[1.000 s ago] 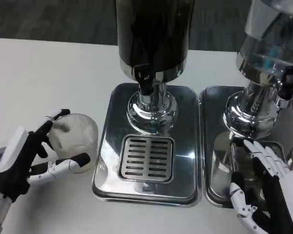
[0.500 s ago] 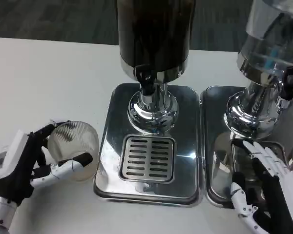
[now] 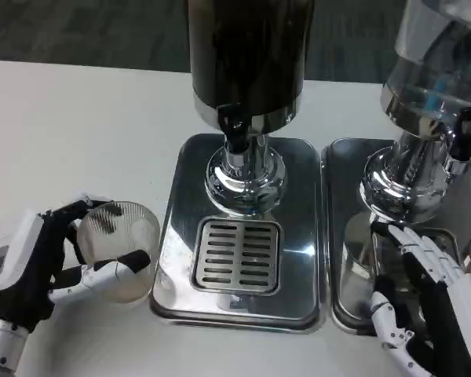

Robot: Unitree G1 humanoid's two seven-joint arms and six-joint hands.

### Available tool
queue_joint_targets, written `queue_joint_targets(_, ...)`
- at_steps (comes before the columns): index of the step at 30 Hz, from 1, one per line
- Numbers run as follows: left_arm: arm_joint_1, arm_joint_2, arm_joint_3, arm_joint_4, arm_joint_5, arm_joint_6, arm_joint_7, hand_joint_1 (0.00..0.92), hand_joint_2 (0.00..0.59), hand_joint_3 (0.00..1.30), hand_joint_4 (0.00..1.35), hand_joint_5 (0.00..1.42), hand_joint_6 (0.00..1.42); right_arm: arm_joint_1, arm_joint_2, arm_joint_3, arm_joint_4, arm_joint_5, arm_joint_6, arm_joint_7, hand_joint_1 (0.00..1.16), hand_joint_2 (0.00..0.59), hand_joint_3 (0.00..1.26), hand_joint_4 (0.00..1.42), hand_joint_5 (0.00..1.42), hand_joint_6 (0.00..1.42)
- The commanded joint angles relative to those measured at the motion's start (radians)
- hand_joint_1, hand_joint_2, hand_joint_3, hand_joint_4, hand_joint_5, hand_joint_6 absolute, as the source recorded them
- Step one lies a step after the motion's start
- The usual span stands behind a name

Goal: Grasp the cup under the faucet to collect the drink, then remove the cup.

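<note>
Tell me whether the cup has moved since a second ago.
Yes. The cup, held in the left robot hand, has slid down the picture, toward the robot, along the left edge of the drip tray, which stayed put.

Two dispensers stand side by side on the surface [image 3: 78, 126], each on its own tray. The left dispenser [image 3: 249, 71] has its faucet [image 3: 235, 133] above a grate [image 3: 237, 256]. A cup [image 3: 119, 250] sits in the left hand [image 3: 39, 263], just left of that tray [image 3: 173, 275]. The right hand [image 3: 428, 306] rests over the right tray [image 3: 337, 236], before the right dispenser [image 3: 424, 118].
</note>
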Motion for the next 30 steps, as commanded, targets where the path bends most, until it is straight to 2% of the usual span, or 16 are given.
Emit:
queue_joint_targets(1, -0.001, -0.009, 0.0, 0.008, 0.009, -0.025, 0.031, 0.266, 0.083, 0.61, 0.73, 0.97, 1.33, -0.006, -0.008, -0.01, -0.002, 0.01, -0.016, 0.007, 0.25, 0.558, 0.18, 0.12, 0.1, 0.1)
queue_joint_targets(14, 0.01, 0.005, 0.023, 0.004, 0.004, -0.05, 0.064, 0.293, 0.081, 0.62, 0.74, 1.0, 1.36, -0.008, -0.008, -0.013, -0.002, 0.02, -0.02, 0.018, 0.23, 0.556, 0.19, 0.12, 0.1, 0.1)
queue_joint_targets(30, 0.016, 0.015, 0.092, -0.051, -0.024, -0.081, 0.03, 0.304, 0.067, 0.64, 0.75, 1.01, 1.37, 0.0, -0.002, -0.009, -0.004, 0.02, -0.025, 0.016, 0.23, 0.557, 0.19, 0.12, 0.1, 0.1)
